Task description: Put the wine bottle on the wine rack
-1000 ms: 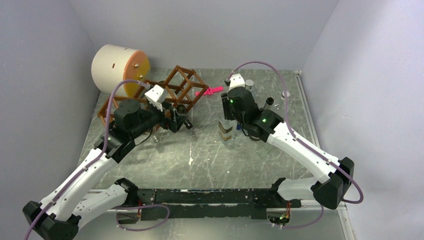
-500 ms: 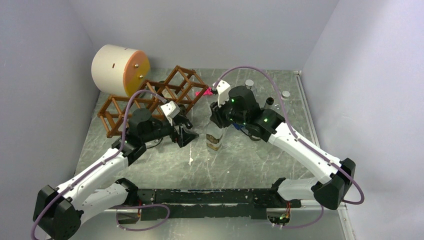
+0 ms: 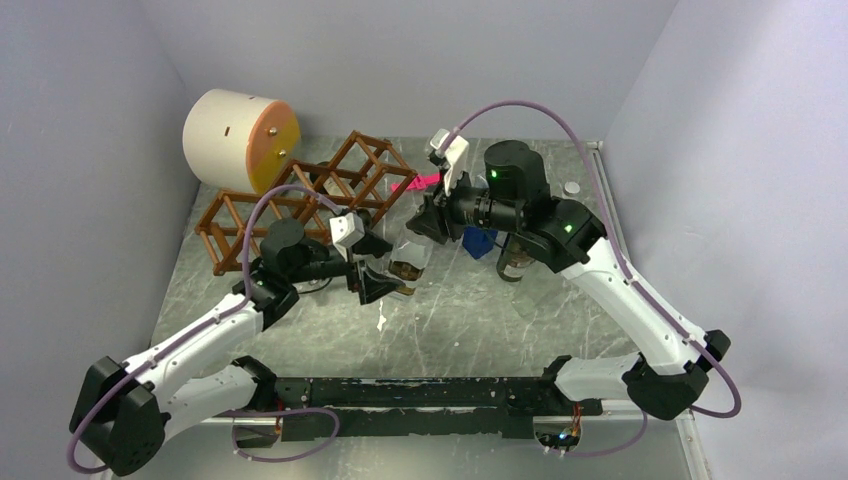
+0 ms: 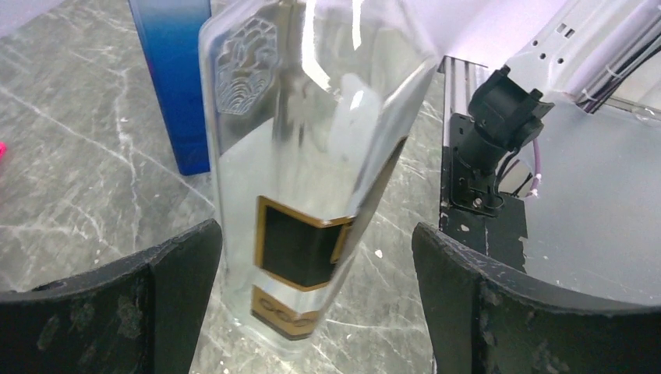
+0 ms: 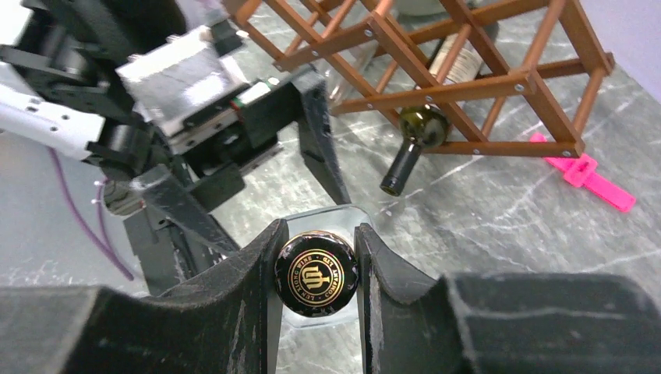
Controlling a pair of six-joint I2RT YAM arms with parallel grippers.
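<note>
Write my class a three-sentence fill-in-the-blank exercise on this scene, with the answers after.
1. The right gripper holds the clear bottle by its black-and-gold ____.
2. The left gripper has its jaws ____ on either side of that bottle.
3. The small plastic piece beside the rack is ____.

Answers: cap; open; pink

bright, even light; glare streaks the wine bottle [image 4: 312, 171].
</note>
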